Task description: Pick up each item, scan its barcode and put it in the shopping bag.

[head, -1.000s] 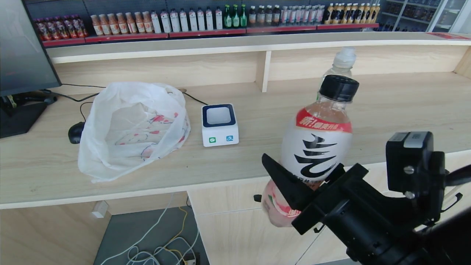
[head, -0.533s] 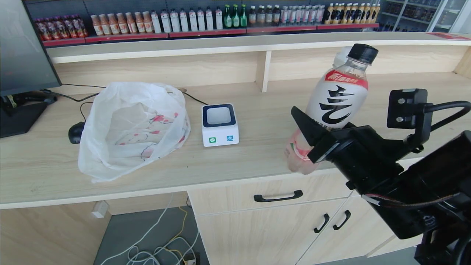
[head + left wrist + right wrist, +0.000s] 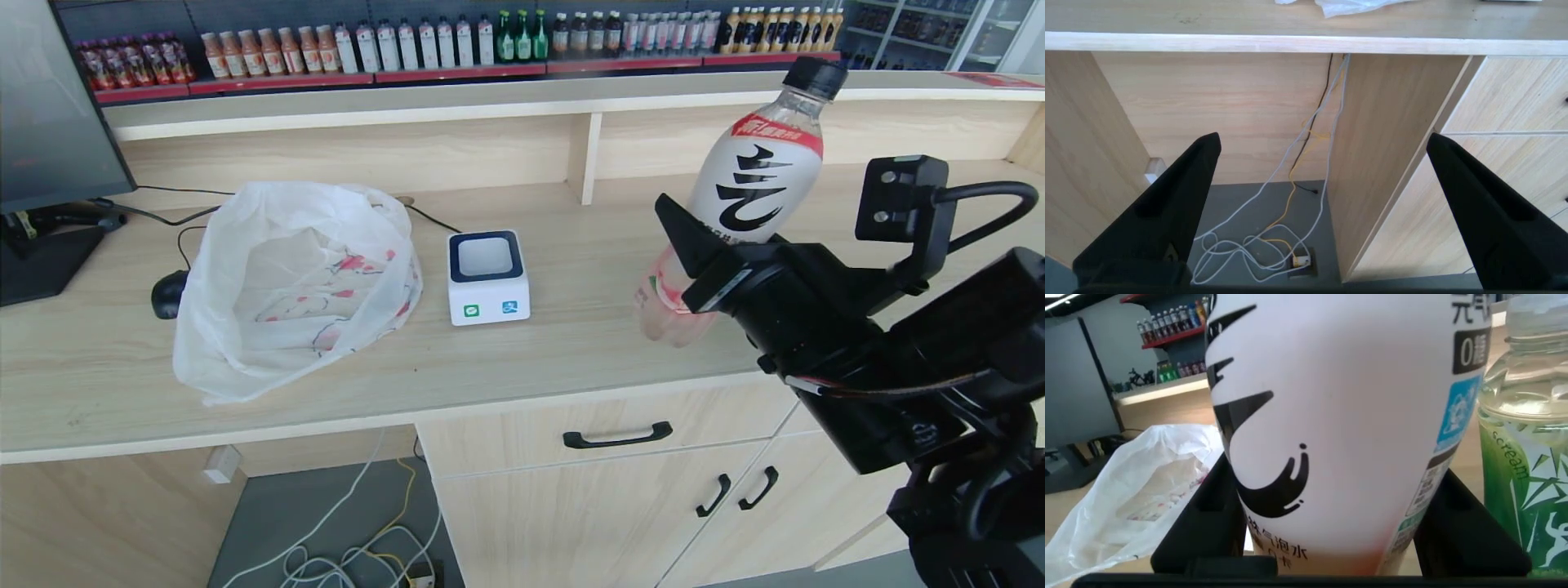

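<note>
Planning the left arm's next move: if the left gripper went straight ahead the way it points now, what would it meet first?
The left gripper would probably meet the dangling cables first, then the wood panel under the counter; depth is unclear.

Pinkish bottle [image 3: 751, 188], apparently peach drink, tilted aloft; white shopping bag [image 3: 286, 286] slumped open.

Light wood tabletop [image 3: 588, 269], pretty standard checkout setup. A white plastic shopping bag [image 3: 294, 286] sits slumped left of centre with its mouth open. Just to its right there's a small white scanner box [image 3: 487, 276] with a dark blue rim on top. A black mouse [image 3: 168, 294] is tucked against the bag's left edge, and a dark monitor stand [image 3: 41, 257] sits at the far left. Thin black cables [image 3: 184, 192] run along the back.
</note>
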Tool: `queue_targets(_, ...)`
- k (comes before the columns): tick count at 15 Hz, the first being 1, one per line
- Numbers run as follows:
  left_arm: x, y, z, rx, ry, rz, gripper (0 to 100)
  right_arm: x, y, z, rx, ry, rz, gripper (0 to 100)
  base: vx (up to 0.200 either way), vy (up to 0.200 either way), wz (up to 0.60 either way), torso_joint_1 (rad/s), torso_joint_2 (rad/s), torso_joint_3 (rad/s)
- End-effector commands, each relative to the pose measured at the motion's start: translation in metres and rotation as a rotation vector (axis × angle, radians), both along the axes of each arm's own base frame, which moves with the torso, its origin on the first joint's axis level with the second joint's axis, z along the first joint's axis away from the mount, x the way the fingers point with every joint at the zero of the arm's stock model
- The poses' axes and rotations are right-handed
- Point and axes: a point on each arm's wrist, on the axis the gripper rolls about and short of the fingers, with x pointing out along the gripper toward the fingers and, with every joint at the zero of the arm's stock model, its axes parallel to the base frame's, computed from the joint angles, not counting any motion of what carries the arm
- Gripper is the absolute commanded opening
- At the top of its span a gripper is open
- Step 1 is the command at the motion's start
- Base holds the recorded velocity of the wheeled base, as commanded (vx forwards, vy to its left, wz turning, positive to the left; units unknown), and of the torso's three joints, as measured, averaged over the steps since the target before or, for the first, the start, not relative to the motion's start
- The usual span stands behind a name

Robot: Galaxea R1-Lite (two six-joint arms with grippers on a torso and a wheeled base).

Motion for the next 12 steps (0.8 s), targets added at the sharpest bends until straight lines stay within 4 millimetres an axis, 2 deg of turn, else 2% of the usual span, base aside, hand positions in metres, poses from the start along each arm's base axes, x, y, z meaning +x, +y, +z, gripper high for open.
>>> queue_targets(1,0.0,0.0,0.0,-0.002,0.0,-0.001,100,-0.0012,-0.0012,0.0035,0.009,-0.01,-0.001,0,0.0,0.2,0.0,0.002,0.0,0.002)
queue_targets(12,0.0,0.0,0.0,-0.002,0.0,-0.001,100,-0.0107,-0.0087,0.0112,0.018,-0.032,-0.005,0,0.0,0.2,0.0,0.0,0.01,0.0)
